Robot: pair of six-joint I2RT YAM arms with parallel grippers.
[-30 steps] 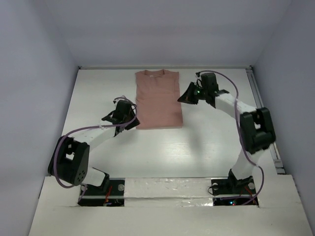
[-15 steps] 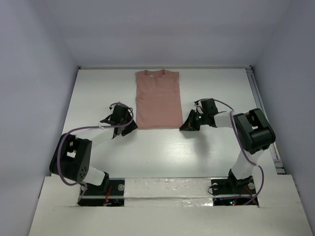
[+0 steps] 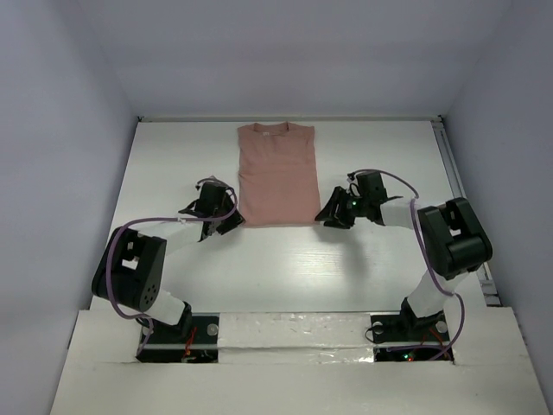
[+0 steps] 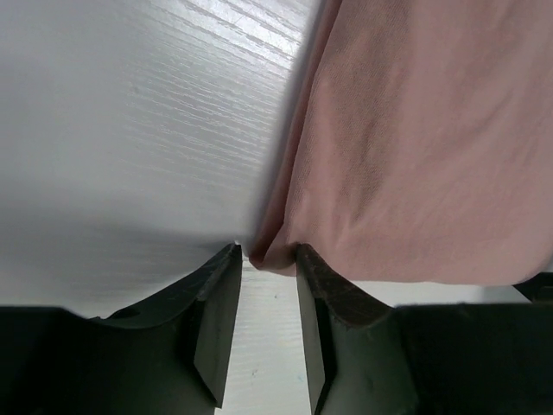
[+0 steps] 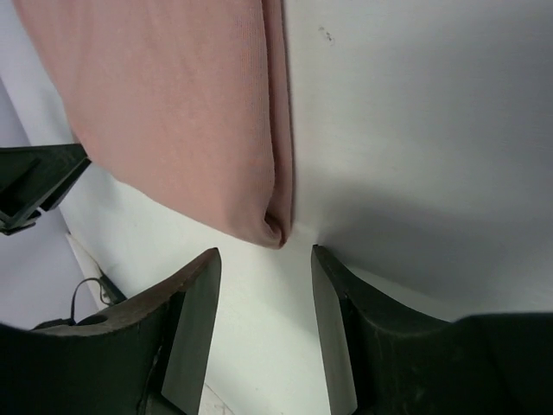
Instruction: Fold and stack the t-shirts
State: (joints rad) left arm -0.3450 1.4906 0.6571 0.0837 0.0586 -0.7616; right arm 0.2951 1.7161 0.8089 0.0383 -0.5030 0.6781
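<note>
Both apart: left fingers (image 4: 216, 320) straddle folded pink fabric t-shirt (image 4: 415, 156) corner; right fingers (image 5: 190, 328) near.

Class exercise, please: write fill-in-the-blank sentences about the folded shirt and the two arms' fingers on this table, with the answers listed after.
1. The t-shirt lying on the white table is ____ in colour.
2. In the top view its collar points toward the ____ edge of the table.
3. The right gripper has its fingers ____, the shirt's corner just beyond their tips.
4. The left gripper sits at the shirt's near-____ corner.

Answers: pink; far; open; left
</note>
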